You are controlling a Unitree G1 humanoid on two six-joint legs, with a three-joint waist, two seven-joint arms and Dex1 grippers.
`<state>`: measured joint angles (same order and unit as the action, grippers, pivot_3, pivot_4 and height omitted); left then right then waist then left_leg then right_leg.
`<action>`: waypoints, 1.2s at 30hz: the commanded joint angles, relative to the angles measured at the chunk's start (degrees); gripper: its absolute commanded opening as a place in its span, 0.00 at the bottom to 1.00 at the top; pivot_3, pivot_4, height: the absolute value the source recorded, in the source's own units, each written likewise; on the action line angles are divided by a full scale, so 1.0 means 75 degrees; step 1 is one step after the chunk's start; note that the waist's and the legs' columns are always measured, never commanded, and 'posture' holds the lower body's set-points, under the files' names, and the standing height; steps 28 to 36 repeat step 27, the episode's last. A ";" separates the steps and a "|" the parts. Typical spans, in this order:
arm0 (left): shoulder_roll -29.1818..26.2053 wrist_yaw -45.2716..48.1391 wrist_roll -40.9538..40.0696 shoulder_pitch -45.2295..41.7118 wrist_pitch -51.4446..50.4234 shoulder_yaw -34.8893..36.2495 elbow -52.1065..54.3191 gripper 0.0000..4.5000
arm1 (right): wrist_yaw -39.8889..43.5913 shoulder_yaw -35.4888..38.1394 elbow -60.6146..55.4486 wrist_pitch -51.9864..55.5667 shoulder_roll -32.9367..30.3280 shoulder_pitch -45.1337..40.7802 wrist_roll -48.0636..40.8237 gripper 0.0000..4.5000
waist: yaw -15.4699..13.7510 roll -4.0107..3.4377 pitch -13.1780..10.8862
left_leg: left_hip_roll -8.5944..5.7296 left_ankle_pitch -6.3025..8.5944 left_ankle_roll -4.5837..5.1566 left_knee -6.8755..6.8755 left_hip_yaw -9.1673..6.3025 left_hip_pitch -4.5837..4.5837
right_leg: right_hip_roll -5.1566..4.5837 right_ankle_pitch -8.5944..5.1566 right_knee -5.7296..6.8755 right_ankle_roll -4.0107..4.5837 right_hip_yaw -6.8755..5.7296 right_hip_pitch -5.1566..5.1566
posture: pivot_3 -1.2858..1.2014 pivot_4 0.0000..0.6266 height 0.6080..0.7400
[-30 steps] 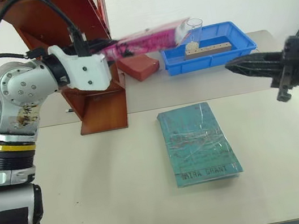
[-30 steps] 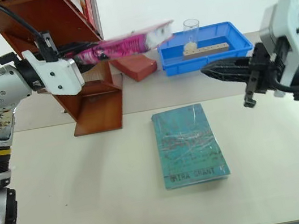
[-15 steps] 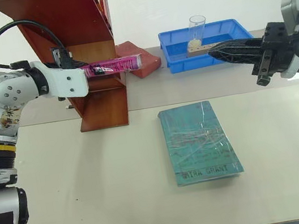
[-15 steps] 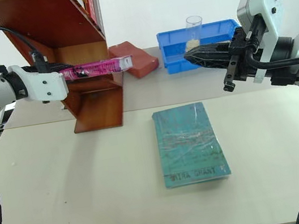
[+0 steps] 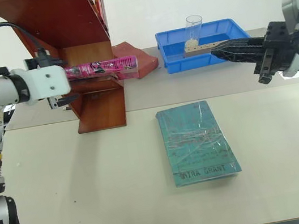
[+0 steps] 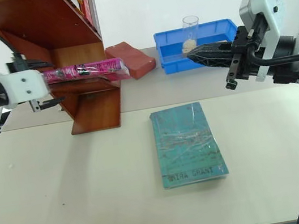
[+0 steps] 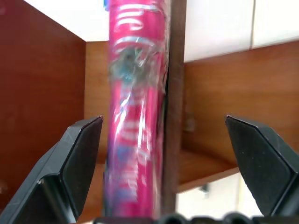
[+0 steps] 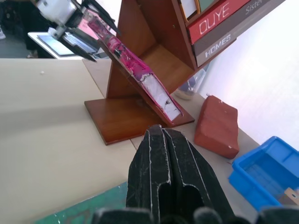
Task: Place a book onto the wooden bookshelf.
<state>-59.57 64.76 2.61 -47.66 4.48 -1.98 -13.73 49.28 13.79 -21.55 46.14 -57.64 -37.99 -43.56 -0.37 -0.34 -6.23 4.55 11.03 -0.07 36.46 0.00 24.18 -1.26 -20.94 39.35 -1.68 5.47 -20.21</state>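
Change: since a second ago my left gripper has spread its fingers and let go.
Book: the pink book lies flat on a lower tier of the wooden bookshelf, near the table's far left corner, one end jutting past the shelf's side.
Right gripper: my right gripper hovers clenched, empty.
Next: I should back straight out, touching nothing.
Hidden: the shelf's top is cut off.

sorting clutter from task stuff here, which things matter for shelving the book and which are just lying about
Part of the job:
- pink book, lying on a shelf tier
- wooden bookshelf
- left gripper, open around the book
- right gripper, shut, holding nothing

Just lying about:
- teal-green book
- red block
- blue tray
- clear cup
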 commanded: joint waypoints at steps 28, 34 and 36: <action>0.0060 0.0009 -0.3741 0.5775 -0.5255 0.3433 0.4017 0.99 | 0.3091 -0.0473 0.1610 -0.2951 -0.1489 0.1826 0.2431 0.00 | 0.0071 0.0055 -0.0057 | 0.0037 0.0003 -0.0004 -0.0055 0.0102 -0.0124 | -0.0022 -0.0017 0.0001 0.0037 0.0008 0.0003 | 0.52 0.24 0.31; 0.0060 0.0009 -0.3741 0.5775 -0.5255 0.3433 0.4017 0.99 | 0.3091 -0.0473 0.1610 -0.2951 -0.1489 0.1826 0.2431 0.00 | 0.0071 0.0055 -0.0057 | 0.0037 0.0003 -0.0004 -0.0055 0.0102 -0.0124 | -0.0022 -0.0017 0.0001 0.0037 0.0008 0.0003 | 0.52 0.24 0.31; 0.0060 0.0009 -0.3741 0.5775 -0.5255 0.3433 0.4017 0.99 | 0.3091 -0.0473 0.1610 -0.2951 -0.1489 0.1826 0.2431 0.00 | 0.0071 0.0055 -0.0057 | 0.0037 0.0003 -0.0004 -0.0055 0.0102 -0.0124 | -0.0022 -0.0017 0.0001 0.0037 0.0008 0.0003 | 0.52 0.24 0.31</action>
